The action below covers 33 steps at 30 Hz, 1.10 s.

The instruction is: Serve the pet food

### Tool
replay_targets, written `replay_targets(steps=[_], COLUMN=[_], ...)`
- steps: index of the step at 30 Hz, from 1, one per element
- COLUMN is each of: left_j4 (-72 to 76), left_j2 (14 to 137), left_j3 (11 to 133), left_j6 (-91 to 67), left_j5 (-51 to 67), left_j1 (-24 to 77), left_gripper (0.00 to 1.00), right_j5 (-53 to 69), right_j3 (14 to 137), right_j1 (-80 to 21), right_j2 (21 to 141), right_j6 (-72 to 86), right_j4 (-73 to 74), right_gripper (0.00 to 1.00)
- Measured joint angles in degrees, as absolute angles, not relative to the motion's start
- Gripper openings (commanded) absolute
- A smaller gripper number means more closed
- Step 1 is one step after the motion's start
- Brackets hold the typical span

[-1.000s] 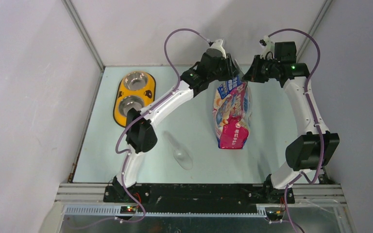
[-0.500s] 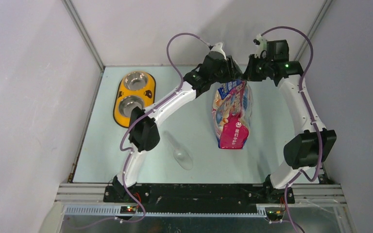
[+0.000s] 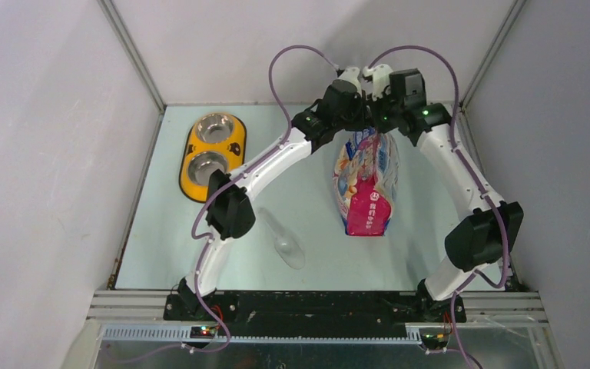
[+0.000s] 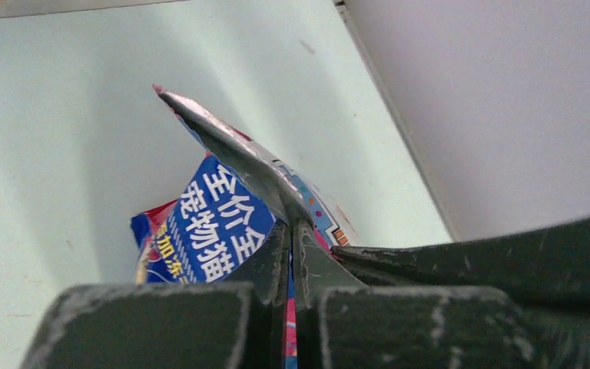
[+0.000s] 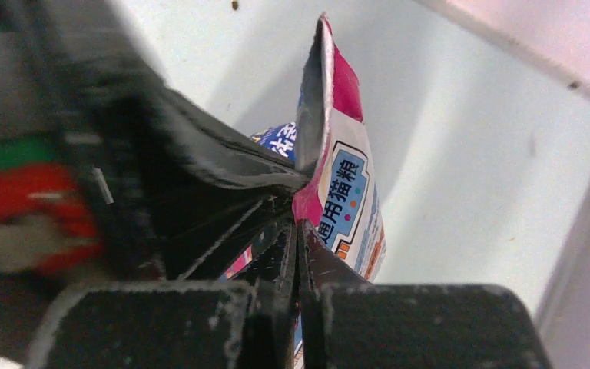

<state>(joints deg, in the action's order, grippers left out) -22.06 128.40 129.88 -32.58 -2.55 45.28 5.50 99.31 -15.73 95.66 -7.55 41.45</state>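
A pink-blue bag (image 3: 365, 188) is gripped at its top edge by the left gripper (image 3: 359, 117) and right gripper (image 3: 382, 121); a clear scoop (image 3: 286, 242) and a yellow two-bowl feeder (image 3: 213, 154) are seen on the desk (image 3: 307, 184) leftward.

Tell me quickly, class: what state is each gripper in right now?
Left gripper: closed, pinching the top edge of the bag.
Right gripper: closed, pinching the same bag's top edge.
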Motion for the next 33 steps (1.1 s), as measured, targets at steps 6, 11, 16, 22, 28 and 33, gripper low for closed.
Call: replay_targets(steps=[6,11,16,22,28,33], left_j4=[-25.06,-29.15,-30.0,-26.09,-20.12,-17.85], left_j2=[128.33,128.27,128.14,125.62,120.6,118.32], left_j3=[128.84,125.97,125.56,125.19,123.55,123.52], left_j6=[-27.29,-23.88,-23.38,-23.94,-26.09,-28.6], left_j5=[-2.15,-1.1,0.71,4.56,6.68,6.79], left_j1=[43.66,42.22,40.97,39.81,37.56,36.34], left_gripper=[0.0,0.0,0.0,0.0,0.0,0.36], right_j5=[-2.22,-4.54,-3.2,1.74,4.05,2.94], right_j3=[93.54,92.51,94.3,104.47,109.3,109.3], right_j1=[-19.31,-17.39,-13.96,-12.73,-12.97,-13.98], right_j2=[93.93,93.95,94.11,96.57,98.59,99.68], right_j6=[-18.83,-23.03,-21.82,-13.58,-8.43,-6.83], right_j4=[33.15,31.2,32.97,42.7,46.44,48.16], right_gripper=[0.0,0.0,0.0,0.14,0.36,0.54])
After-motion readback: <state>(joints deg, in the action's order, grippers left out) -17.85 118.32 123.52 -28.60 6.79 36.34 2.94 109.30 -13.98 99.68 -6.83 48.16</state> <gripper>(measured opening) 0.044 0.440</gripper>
